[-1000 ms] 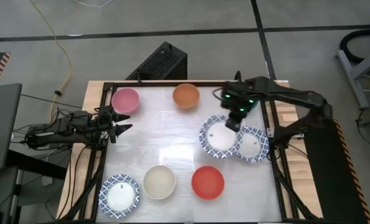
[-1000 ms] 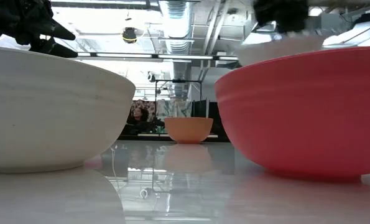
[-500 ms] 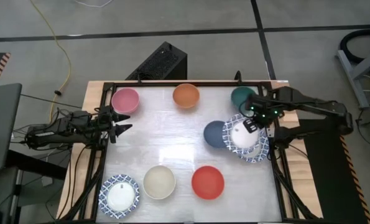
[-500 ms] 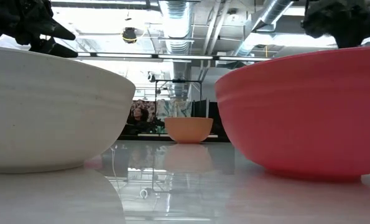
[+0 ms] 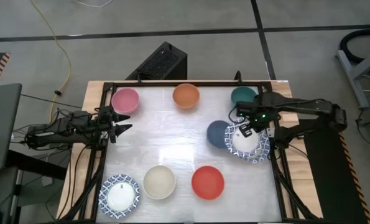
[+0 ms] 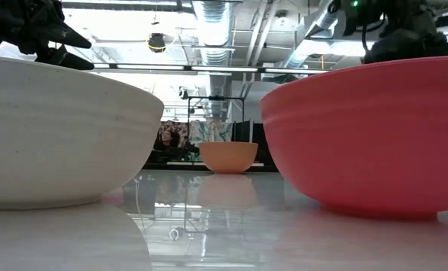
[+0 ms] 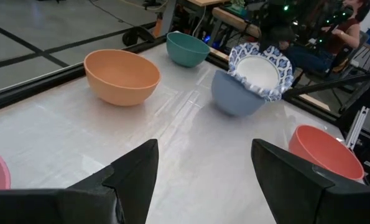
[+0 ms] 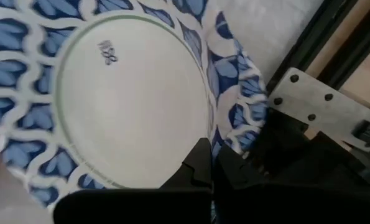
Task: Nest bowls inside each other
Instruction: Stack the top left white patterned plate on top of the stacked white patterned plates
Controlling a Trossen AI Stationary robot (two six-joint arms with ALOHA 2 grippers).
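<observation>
Right tool carries a patterned bowl toward its mate at the worktop's right edge.

The right tool [image 5: 247, 131], pinched shut on the rim of a blue-patterned bowl [image 7: 259, 70], holds it tilted above what seems another patterned bowl [image 5: 254, 150], beside the blue bowl [image 5: 217, 133], likely so it drops in squarely. The left tool [image 5: 118, 126] waits, jaws apart, near the pink bowl [image 5: 125, 99].

From table height the cream bowl [image 6: 58, 135] and red bowl [image 6: 374, 135] run off the edges and hide most of the table behind them. My right claw [image 5: 245, 129] covers part of the patterned bowl's [image 5: 254, 148] rim. Whether another bowl lies beneath it, I cannot tell.
</observation>
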